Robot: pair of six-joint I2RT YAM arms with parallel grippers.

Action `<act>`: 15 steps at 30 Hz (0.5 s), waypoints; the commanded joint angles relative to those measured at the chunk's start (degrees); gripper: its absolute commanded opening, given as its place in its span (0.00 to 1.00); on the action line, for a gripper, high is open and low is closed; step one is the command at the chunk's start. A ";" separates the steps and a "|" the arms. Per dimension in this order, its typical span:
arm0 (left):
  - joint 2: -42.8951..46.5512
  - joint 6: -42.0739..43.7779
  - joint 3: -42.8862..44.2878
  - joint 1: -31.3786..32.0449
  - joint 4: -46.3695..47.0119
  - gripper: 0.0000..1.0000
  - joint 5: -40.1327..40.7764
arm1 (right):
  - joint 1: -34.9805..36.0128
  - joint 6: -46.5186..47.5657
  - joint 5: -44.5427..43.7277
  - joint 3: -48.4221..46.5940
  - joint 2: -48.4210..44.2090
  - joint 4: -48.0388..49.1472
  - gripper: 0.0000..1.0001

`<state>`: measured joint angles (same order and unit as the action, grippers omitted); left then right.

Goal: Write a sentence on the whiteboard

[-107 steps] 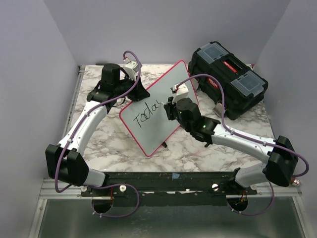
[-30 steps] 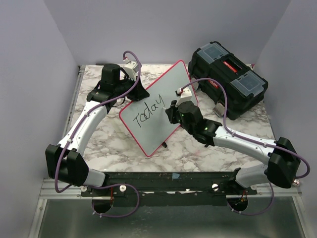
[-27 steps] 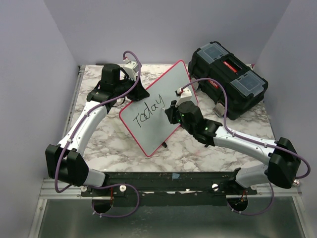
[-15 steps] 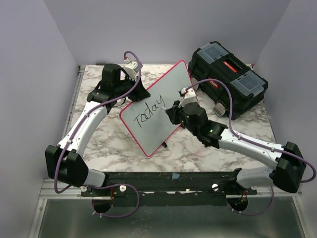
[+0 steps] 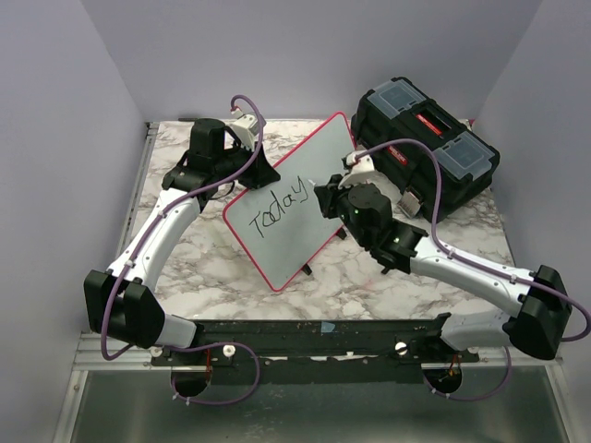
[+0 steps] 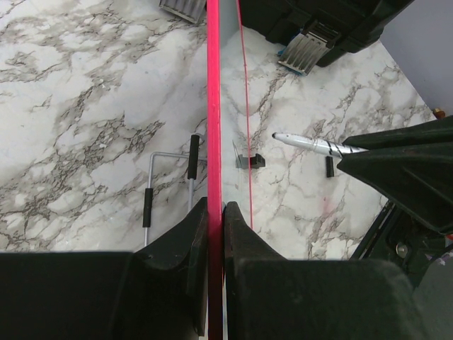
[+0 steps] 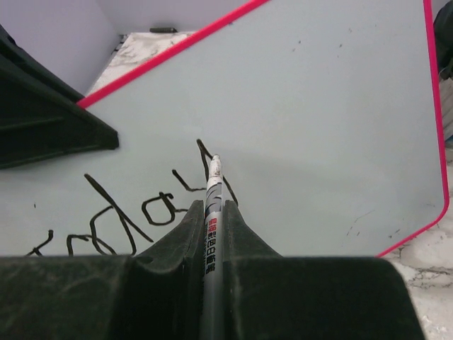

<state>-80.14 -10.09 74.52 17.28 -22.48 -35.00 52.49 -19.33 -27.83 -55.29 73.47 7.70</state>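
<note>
The whiteboard point(image 5: 297, 242), white with a red rim, stands tilted on edge in the middle of the marble table. On it reads the one word "Today" point(image 5: 277, 207) of the sentence. My left gripper point(image 5: 261, 172) is shut on the board's far left rim; the left wrist view shows its jaws point(image 6: 215, 207) pinching the red edge point(image 6: 213, 106). My right gripper point(image 5: 324, 196) is shut on a silver marker point(image 7: 212, 195). The marker tip points at the board point(image 7: 325, 99) just beside the "y" point(image 7: 207, 159). In the left wrist view the marker point(image 6: 311, 144) stands a short gap off the board's face.
A black toolbox point(image 5: 427, 148) with silver latches sits at the back right, close behind the right arm. A wire stand point(image 6: 170, 177) lies on the table behind the board. Two small dark pieces point(image 6: 256, 161) rest on the marble in front of it.
The "y" has been added to "Toda" since the earliest frame. Over the last second my right gripper moved with the marker up and toward the board's far right. The left arm has not moved.
</note>
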 commanded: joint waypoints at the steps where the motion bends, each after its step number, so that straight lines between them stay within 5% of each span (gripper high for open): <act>1: 0.51 4.98 -1.18 1.18 -0.79 0.00 0.11 | -0.99 1.82 -3.06 -3.95 2.30 1.97 0.01; 15: 0.69 4.97 -0.98 1.23 -0.76 0.00 0.11 | -3.65 2.81 -0.52 -10.35 7.85 1.88 0.01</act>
<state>-80.05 -10.09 74.52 17.28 -22.50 -35.00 49.54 -17.39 -28.62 -63.22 80.03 8.21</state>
